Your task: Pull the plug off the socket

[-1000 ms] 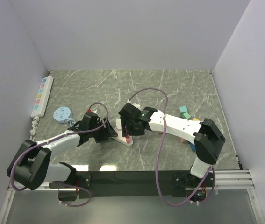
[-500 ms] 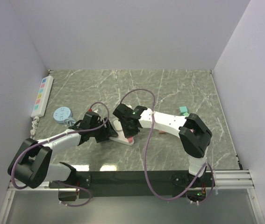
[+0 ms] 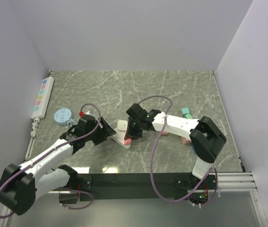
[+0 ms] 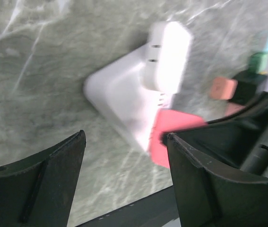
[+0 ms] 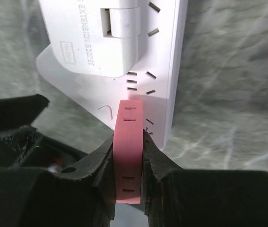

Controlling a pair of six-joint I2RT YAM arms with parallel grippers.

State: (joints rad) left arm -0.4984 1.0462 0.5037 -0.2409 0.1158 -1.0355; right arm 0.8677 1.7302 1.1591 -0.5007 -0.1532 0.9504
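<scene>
A white socket strip lies at the table's middle. A white plug sits in its far end. My right gripper is shut on a pink plug at the strip's near end. In the right wrist view the pink plug is pinched between both pads, its far end against the socket's face. My left gripper stands open just left of the strip. In the left wrist view the socket and pink plug lie beyond the fingertips.
A long power strip with coloured buttons lies along the left wall, a round blue socket beside it. Small coloured blocks sit behind the right arm. Purple cables loop above both arms.
The right gripper has shut on the pink plug and moved slightly down. The left arm has swung its elbow back toward the near edge, its open gripper staying beside the strip.
</scene>
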